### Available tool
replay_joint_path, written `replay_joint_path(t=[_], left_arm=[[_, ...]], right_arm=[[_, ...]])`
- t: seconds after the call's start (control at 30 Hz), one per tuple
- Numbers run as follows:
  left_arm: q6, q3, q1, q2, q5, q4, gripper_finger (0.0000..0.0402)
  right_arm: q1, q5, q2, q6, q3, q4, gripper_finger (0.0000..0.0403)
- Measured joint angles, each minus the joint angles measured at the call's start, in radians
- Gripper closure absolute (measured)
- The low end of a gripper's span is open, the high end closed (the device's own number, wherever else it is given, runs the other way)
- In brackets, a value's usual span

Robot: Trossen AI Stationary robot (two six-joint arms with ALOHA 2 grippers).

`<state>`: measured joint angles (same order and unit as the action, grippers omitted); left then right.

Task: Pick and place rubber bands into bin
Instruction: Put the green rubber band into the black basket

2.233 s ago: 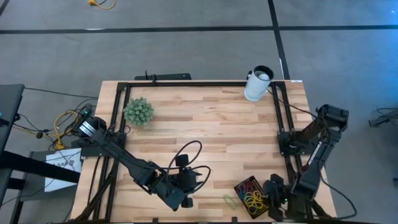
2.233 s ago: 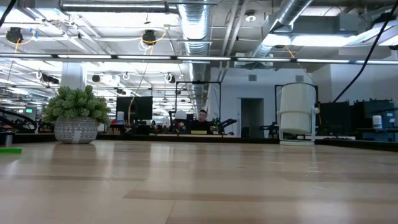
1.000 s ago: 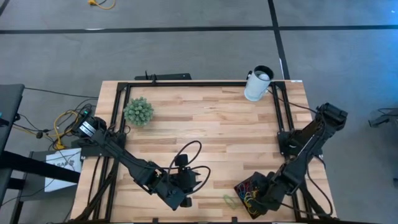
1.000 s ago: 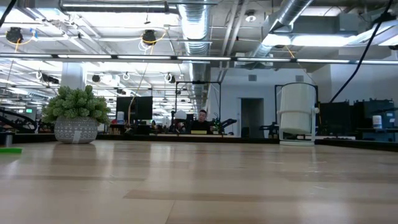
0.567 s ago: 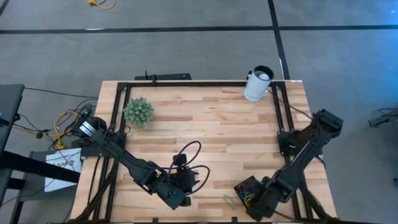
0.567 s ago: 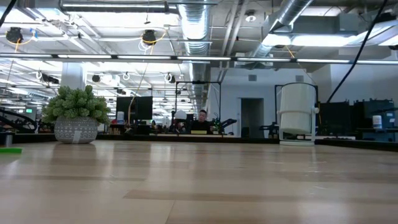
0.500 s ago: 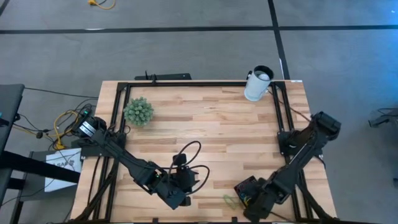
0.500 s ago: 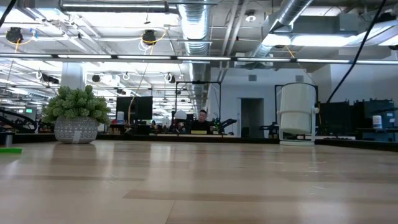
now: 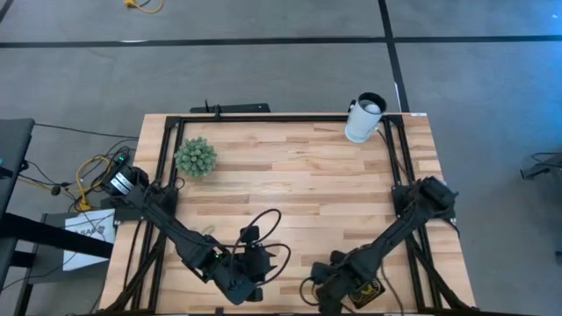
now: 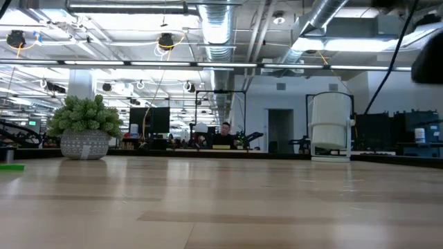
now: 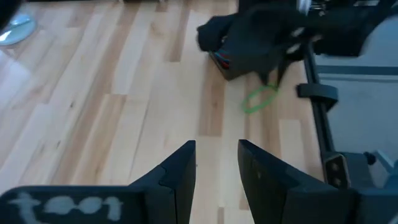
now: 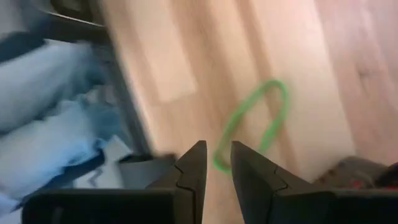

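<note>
One green rubber band [image 12: 255,121] lies loose on the worktop [image 9: 299,184] beside the single black bin [image 11: 225,61], the right pincer [image 12: 215,163] above it and the left pincer [image 11: 216,163] nearby, both slightly apart.

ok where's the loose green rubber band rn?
The green rubber band lies flat on the table near its front edge, beside the bin, with the right end effector just above it.

The right gripper [image 9: 318,291] has swung from the bin [image 9: 366,290] to the green rubber band [image 12: 256,121].

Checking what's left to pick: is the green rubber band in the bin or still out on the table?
Out. The green rubber band lies flat on bare wood beside the bin.
</note>
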<state>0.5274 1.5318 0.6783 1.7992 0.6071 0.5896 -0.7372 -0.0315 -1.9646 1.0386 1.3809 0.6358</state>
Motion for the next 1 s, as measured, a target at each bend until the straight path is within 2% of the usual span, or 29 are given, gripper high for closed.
replay_joint_path(t=[0.2,0.67,1.0], left_arm=[[0.001,0.0,0.036,0.0,0.003,-0.003,0.029],[0.02,0.0,0.069,0.0,0.01,-0.004,0.029],[0.026,0.0,0.071,0.0,0.01,-0.004,0.029]], right_arm=[[0.035,-0.031,-0.072,-0.026,0.026,0.039,0.0335],[0.05,-0.046,-0.07,0.001,0.025,0.012,0.0335],[0.045,-0.012,-0.07,0.035,0.025,0.011,0.0335]])
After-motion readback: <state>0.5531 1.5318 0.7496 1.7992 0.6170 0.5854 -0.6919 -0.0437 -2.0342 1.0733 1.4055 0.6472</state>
